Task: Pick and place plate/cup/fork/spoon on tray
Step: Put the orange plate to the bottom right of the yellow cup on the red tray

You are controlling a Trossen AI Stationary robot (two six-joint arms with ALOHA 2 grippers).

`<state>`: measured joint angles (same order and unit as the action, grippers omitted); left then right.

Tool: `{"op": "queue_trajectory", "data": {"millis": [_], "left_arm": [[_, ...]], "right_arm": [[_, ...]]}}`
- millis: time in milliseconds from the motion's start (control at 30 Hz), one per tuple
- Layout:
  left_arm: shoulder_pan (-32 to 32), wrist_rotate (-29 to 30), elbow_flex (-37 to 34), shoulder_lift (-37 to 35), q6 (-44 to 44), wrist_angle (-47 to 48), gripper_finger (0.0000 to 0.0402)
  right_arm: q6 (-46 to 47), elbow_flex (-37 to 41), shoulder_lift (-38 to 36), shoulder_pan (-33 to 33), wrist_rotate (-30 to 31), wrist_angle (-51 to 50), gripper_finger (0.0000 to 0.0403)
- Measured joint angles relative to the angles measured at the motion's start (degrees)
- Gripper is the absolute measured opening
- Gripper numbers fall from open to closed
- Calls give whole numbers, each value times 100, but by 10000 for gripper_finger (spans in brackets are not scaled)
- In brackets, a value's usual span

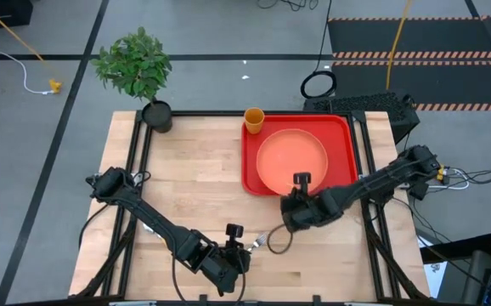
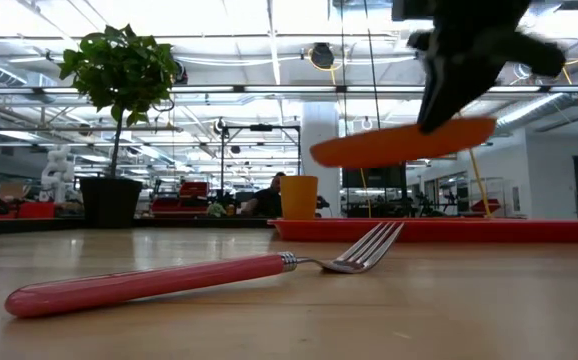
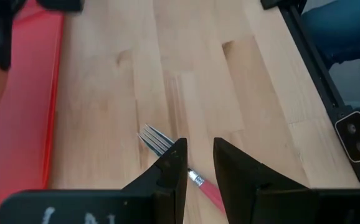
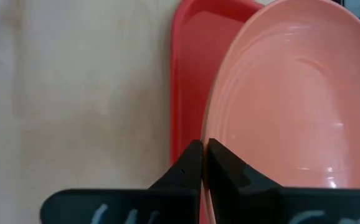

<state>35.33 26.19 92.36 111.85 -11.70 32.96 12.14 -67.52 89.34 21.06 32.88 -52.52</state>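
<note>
Nearest the low camera: fork (image 2: 199,275), pinkish-red handle, flat on bare wood (image 1: 186,170), well short of the tray (image 1: 347,127) and not yet gripped. Above it, left gripper (image 3: 197,163), fingers parted, poised over the neck where tines meet handle; no contact visible.

Over the tray: plate (image 1: 290,161), held off the surface and slightly tilted, as seen in the low view, its edge nearest the fork pinched in the right gripper (image 4: 203,163), fingers closed on the rim. Not yet set down, but already above the tray's floor.

At the tray's far corner from the fork: cup (image 1: 254,119), upright; standing inside the tray.

Spoon nowhere in sight.

By judgement: roughly a first stage. Plate nearly delivered, needing only lowering and release; fork next, approach begun; cup already in the tray; spoon unaccounted for.
</note>
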Motion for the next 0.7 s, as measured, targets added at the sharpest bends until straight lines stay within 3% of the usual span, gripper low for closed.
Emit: {"op": "queue_trajectory", "data": {"millis": [200,700], "left_arm": [[0,-1,0,0,-83,-2,81],[0,-3,0,0,-109,-10,81]], "right_arm": [[-651,739,0,-659,-18,1039,0],[-1494,1875,0,-1835,-924,2794,0]]}}
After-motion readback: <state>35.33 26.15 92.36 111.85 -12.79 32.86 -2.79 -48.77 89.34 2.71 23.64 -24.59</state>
